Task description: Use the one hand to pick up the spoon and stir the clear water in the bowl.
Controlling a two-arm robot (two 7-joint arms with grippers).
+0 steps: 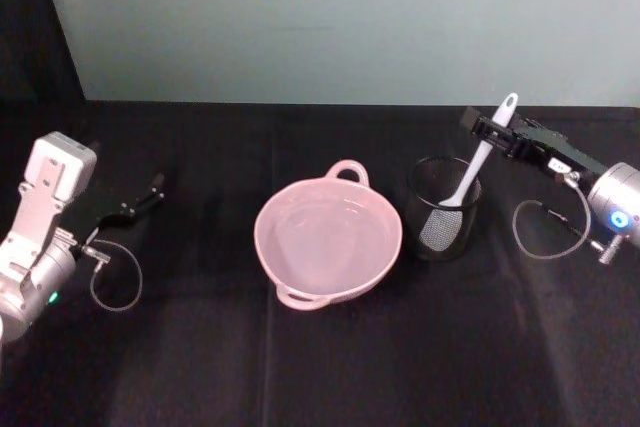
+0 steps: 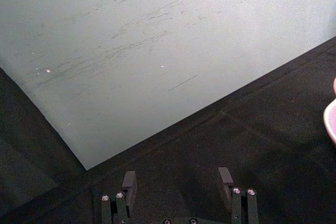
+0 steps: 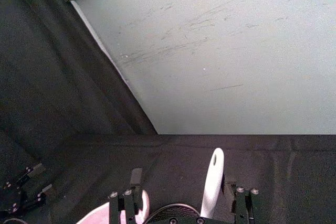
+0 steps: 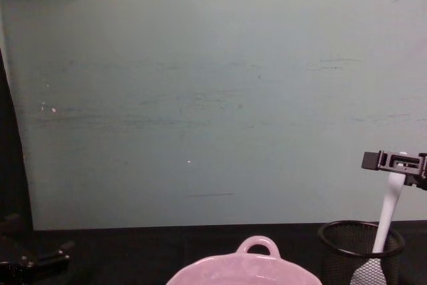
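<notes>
The white spoon (image 1: 472, 175) stands tilted in a black mesh cup (image 1: 443, 209), head down, its holed handle tip up. My right gripper (image 1: 492, 133) is open around the upper handle. In the right wrist view the spoon handle (image 3: 213, 181) sits between the fingers (image 3: 135, 178), close to one of them. From the chest view the right gripper (image 4: 395, 161) straddles the spoon (image 4: 386, 213) above the cup (image 4: 360, 243). The pink bowl (image 1: 300, 265) lies left of the cup, with faint glints of water (image 1: 335, 232) inside. My left gripper (image 1: 148, 195) rests open at the far left, holding nothing.
Black cloth covers the table (image 1: 320, 367). A pale green wall (image 1: 340, 17) stands behind it. The bowl's loop handle (image 4: 258, 245) faces the wall. Cables loop beside both wrists. The left gripper's fingers (image 2: 129, 181) hover over bare cloth.
</notes>
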